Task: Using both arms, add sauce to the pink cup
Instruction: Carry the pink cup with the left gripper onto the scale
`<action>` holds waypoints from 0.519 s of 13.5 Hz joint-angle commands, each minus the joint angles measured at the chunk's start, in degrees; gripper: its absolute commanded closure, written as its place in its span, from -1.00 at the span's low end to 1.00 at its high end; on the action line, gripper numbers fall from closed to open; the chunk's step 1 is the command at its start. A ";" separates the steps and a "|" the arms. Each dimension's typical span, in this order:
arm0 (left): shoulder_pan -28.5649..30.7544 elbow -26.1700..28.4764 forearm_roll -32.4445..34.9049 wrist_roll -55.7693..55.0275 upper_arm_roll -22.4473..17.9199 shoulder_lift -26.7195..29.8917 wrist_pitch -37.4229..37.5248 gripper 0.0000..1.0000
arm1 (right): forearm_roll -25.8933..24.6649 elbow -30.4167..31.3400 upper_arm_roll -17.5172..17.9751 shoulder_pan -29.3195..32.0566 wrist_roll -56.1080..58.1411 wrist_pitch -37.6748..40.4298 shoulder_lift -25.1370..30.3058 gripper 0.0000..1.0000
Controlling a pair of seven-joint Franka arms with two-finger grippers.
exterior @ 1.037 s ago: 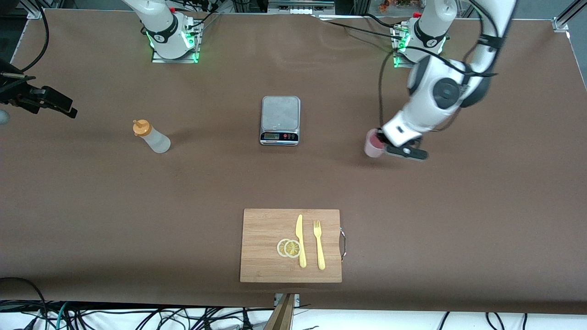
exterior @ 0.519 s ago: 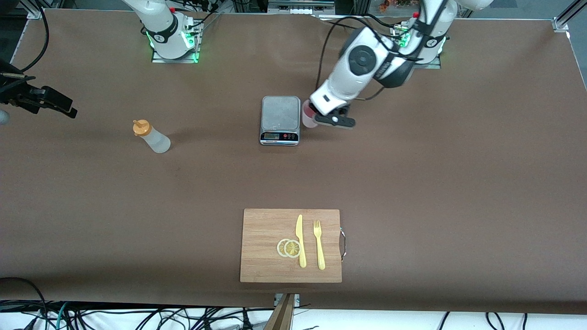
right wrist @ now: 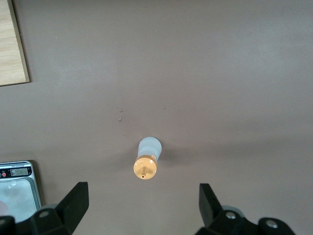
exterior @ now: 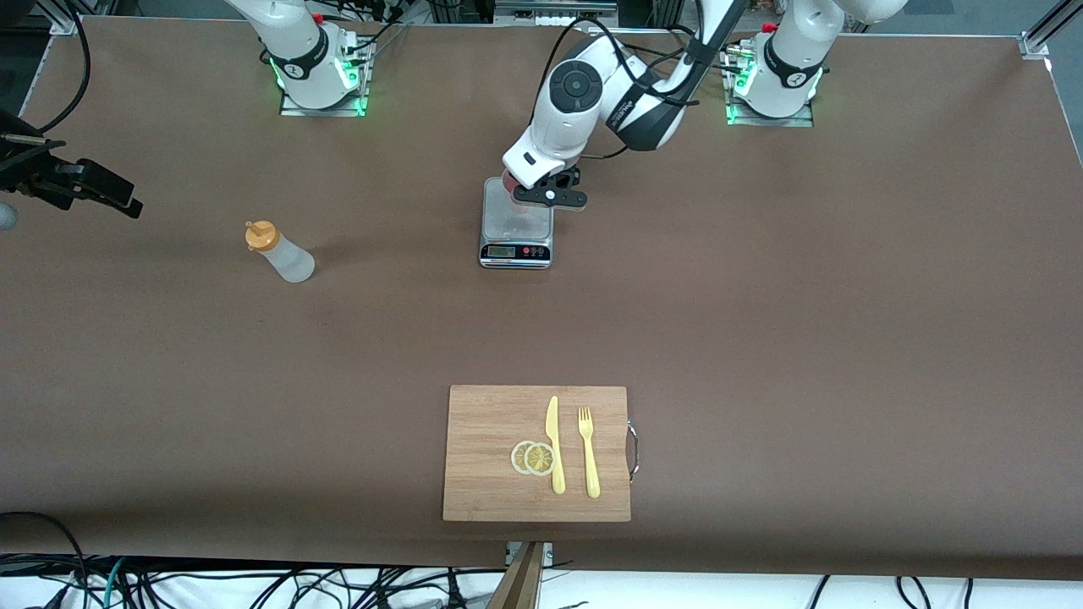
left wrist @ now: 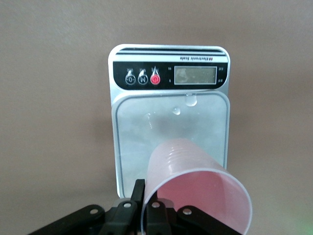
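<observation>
My left gripper (exterior: 546, 195) hangs over the grey scale (exterior: 517, 222), shut on the rim wall of the pink cup (left wrist: 195, 181). One finger is inside the cup and one outside, as the left wrist view shows at the gripper (left wrist: 145, 190). The cup is upright, above the scale's plate (left wrist: 146, 142); in the front view only a sliver of the cup (exterior: 508, 179) shows under the wrist. The sauce (exterior: 281, 252) stands on the table toward the right arm's end. My right gripper (exterior: 101, 193) is open over that end of the table, with the sauce (right wrist: 146, 160) below and nothing between its fingers (right wrist: 78, 196).
A wooden cutting board (exterior: 486, 423) lies near the front edge with a yellow knife (exterior: 554, 444), a fork (exterior: 588, 452) and lemon slices (exterior: 533, 458). Water drops sit on the scale's plate (left wrist: 190, 102). The scale's corner (right wrist: 17, 188) shows in the right wrist view.
The left arm swept from the left arm's end of the table to over the scale, carrying the pink cup. The right arm and the sauce have not moved.
</observation>
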State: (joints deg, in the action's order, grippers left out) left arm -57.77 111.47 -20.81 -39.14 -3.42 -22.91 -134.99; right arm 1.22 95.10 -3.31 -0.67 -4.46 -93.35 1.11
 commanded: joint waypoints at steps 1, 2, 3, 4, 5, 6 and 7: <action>-1.64 -1.87 -1.34 -0.23 -1.06 -2.57 -0.09 1.00 | 0.80 -0.53 -0.12 0.14 0.50 0.45 -0.14 -1.00; -1.73 -1.78 -1.34 -0.23 -1.06 -2.75 -0.88 1.00 | 0.80 -0.53 -0.12 0.14 0.50 0.45 -0.14 -1.00; -1.82 -1.78 -1.34 -0.23 -1.06 -3.01 -1.23 1.00 | 0.80 -0.53 -0.12 0.14 0.42 0.45 -0.14 -1.00; -1.82 -1.87 -1.34 -0.23 -1.15 -3.10 -1.24 1.00 | 0.80 -0.53 -0.12 0.14 0.42 0.36 -0.14 -1.00; -1.73 -1.87 -1.34 -0.15 -1.15 -3.54 -1.32 1.00 | 0.80 -0.53 -0.12 0.14 0.42 0.36 -0.14 -1.00; -1.64 -1.87 -1.42 -0.14 -1.15 -3.80 -1.32 1.00 | 0.80 -0.53 -0.12 0.14 0.42 0.10 -0.14 -1.00; -1.55 -1.78 -1.42 -0.23 -1.15 -3.81 -1.32 0.79 | 0.80 -0.53 -0.12 0.14 0.42 -0.08 -0.40 -1.00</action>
State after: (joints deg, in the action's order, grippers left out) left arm -58.54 110.92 -20.81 -39.20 -3.64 -25.61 -136.16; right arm 1.22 95.10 -3.31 -0.67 -4.46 -93.36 1.10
